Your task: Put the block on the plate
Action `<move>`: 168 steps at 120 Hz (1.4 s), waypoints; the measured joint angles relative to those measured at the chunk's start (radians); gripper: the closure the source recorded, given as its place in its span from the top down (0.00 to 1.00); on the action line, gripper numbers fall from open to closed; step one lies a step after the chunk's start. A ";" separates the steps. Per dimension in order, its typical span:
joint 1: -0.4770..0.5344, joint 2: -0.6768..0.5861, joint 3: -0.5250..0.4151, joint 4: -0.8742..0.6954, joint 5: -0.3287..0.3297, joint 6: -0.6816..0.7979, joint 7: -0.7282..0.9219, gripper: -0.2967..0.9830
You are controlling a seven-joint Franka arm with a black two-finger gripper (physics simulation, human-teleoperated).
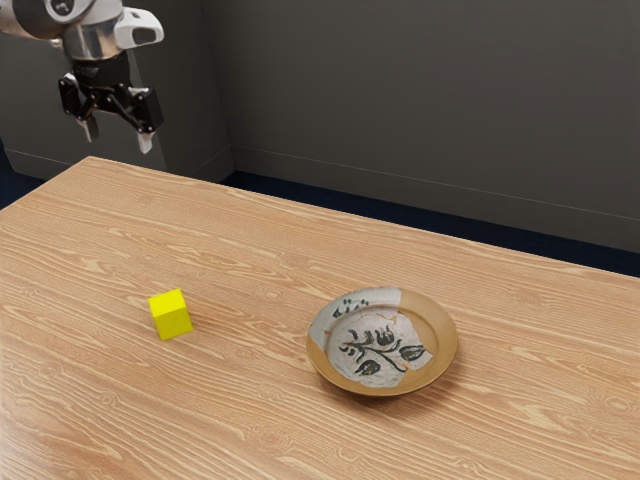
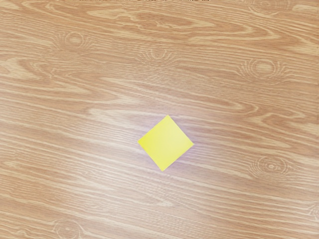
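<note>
My gripper (image 1: 117, 138) hangs high at the exterior view's upper left, well above the table, its two fingers apart with nothing between them. A yellow block (image 1: 171, 315) rests on the bare wood, apart from the plate. The round plate (image 1: 434, 350), tan-rimmed with a grey patch and dark painted flowers, lies toward the exterior view's right of the block and holds nothing. In the wrist view the block (image 2: 165, 143) appears from above, turned cornerwise to my hand.
The wooden table (image 1: 240, 400) carries the block and plate. Its far edge runs from the exterior view's upper left down to the right, with a dark grey wall (image 1: 430, 110) beyond.
</note>
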 joint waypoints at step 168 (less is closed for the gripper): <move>0.037 0.346 0.111 -0.501 -0.172 0.803 -0.612 0.77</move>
